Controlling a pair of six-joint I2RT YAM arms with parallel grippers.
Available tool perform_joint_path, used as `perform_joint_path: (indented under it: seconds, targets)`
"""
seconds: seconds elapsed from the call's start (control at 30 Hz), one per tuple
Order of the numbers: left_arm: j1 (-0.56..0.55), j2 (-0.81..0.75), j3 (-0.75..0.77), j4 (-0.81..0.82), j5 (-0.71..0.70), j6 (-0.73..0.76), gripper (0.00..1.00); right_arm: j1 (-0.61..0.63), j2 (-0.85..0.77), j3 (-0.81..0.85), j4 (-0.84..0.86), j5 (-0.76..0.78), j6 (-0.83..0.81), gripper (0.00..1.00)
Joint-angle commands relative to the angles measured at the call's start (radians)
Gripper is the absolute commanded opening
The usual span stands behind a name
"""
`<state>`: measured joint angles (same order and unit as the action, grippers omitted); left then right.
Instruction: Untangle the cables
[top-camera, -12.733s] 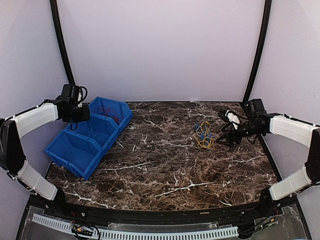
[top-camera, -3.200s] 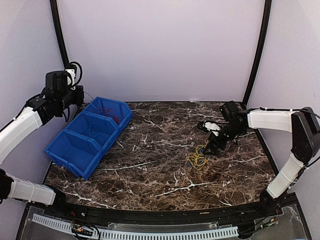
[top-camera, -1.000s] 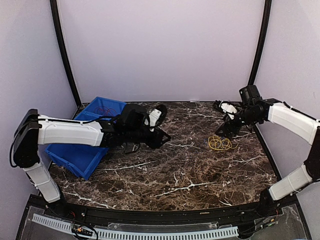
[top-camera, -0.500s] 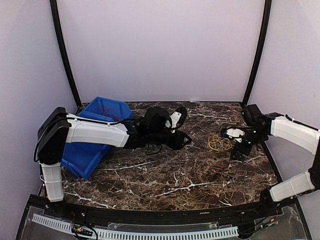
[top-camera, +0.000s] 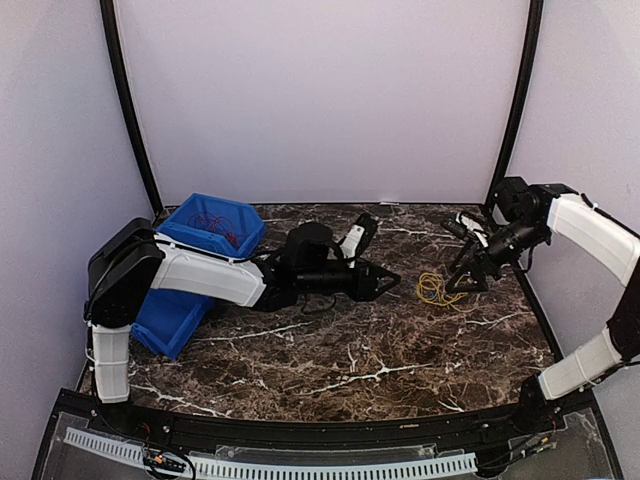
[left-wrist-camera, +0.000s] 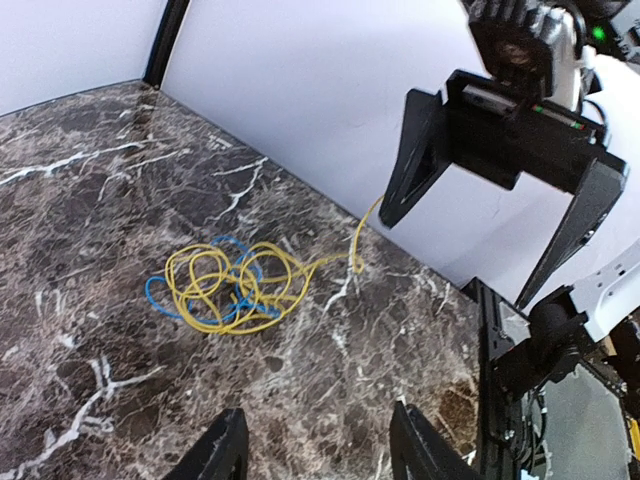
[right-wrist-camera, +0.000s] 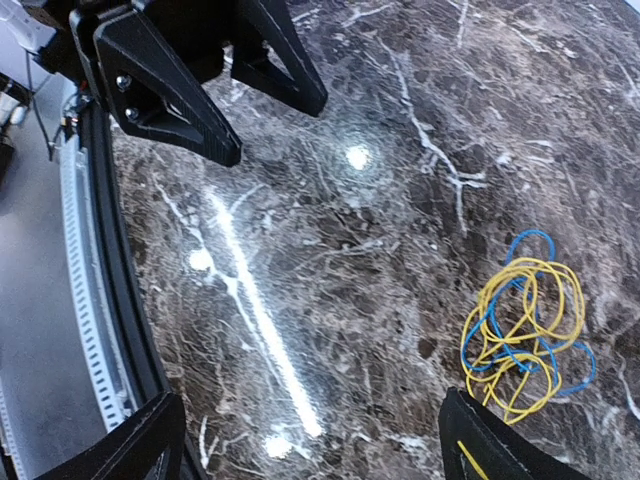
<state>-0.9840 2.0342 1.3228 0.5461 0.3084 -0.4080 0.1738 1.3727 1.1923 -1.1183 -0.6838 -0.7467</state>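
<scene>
Cables (left-wrist-camera: 225, 292), yellow and blue, lie knotted on the marble table (left-wrist-camera: 90, 190) between both grippers. One yellow strand (left-wrist-camera: 340, 262) runs up toward a finger of the right gripper (left-wrist-camera: 455, 258), jaws wide apart. The left gripper (left-wrist-camera: 316, 415), also spread, should probably pinch a blue loop alone and pull gently.

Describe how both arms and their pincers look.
The left arm and right arm share one build: smooth white shells over the long links, black joints, and thin black cords by the wrists. The left pincer and right pincer are matte black, each with two flat wedge-shaped fingers tapering to the tips, on a boxy black body.
</scene>
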Motion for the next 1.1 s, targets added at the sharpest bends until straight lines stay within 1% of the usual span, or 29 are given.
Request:
perform_joint_path:
  seconds: [0.0, 0.03, 0.1, 0.17, 0.3, 0.4, 0.5, 0.6, 0.67, 0.73, 0.77, 0.8, 0.83, 0.9, 1.0, 1.07]
  targets:
    - [-0.005, 0.050, -0.048, 0.370, 0.070, -0.008, 0.53, -0.002, 0.042, 0.083, -0.099, -0.219, -0.007, 0.89]
    - [-0.008, 0.064, -0.045, 0.437, 0.071, -0.002, 0.53, -0.002, 0.043, 0.091, -0.095, -0.233, -0.002, 0.89]
    - [-0.018, 0.115, -0.022, 0.520, 0.078, 0.015, 0.53, -0.002, 0.038, 0.096, -0.076, -0.249, 0.014, 0.88]
    - [-0.031, 0.175, 0.026, 0.567, 0.084, 0.022, 0.53, -0.002, 0.030, 0.091, -0.055, -0.258, 0.032, 0.88]
    - [-0.063, 0.284, 0.116, 0.610, 0.062, 0.029, 0.54, -0.002, 0.025, 0.084, -0.042, -0.280, 0.053, 0.88]
    - [-0.089, 0.346, 0.216, 0.595, 0.047, 0.041, 0.54, -0.002, 0.021, 0.070, -0.028, -0.295, 0.064, 0.88]
    - [-0.116, 0.416, 0.311, 0.540, 0.006, 0.060, 0.55, -0.001, 0.023, 0.064, -0.025, -0.307, 0.064, 0.87]
    - [-0.124, 0.474, 0.429, 0.498, -0.005, 0.040, 0.51, -0.001, 0.019, 0.066, -0.027, -0.312, 0.065, 0.87]
    - [-0.125, 0.512, 0.486, 0.483, -0.018, 0.017, 0.47, -0.001, 0.015, 0.064, -0.026, -0.312, 0.067, 0.87]
    - [-0.125, 0.543, 0.535, 0.468, -0.030, 0.005, 0.39, -0.002, 0.009, 0.062, -0.026, -0.309, 0.068, 0.87]
    - [-0.125, 0.560, 0.553, 0.462, -0.034, -0.001, 0.29, -0.001, 0.007, 0.060, -0.025, -0.308, 0.069, 0.87]
    - [-0.125, 0.568, 0.587, 0.441, -0.037, -0.003, 0.23, -0.001, 0.003, 0.058, -0.025, -0.305, 0.069, 0.87]
    - [-0.125, 0.583, 0.602, 0.429, -0.051, -0.012, 0.12, -0.002, -0.001, 0.058, -0.023, -0.304, 0.069, 0.87]
    - [-0.125, 0.596, 0.630, 0.410, -0.079, -0.026, 0.02, -0.001, -0.009, 0.059, -0.025, -0.309, 0.069, 0.87]
    - [-0.124, 0.604, 0.640, 0.394, -0.127, -0.033, 0.00, 0.000, -0.017, 0.072, -0.045, -0.328, 0.060, 0.87]
    - [-0.121, 0.610, 0.645, 0.380, -0.156, -0.036, 0.00, -0.001, -0.018, 0.090, -0.086, -0.361, 0.033, 0.87]
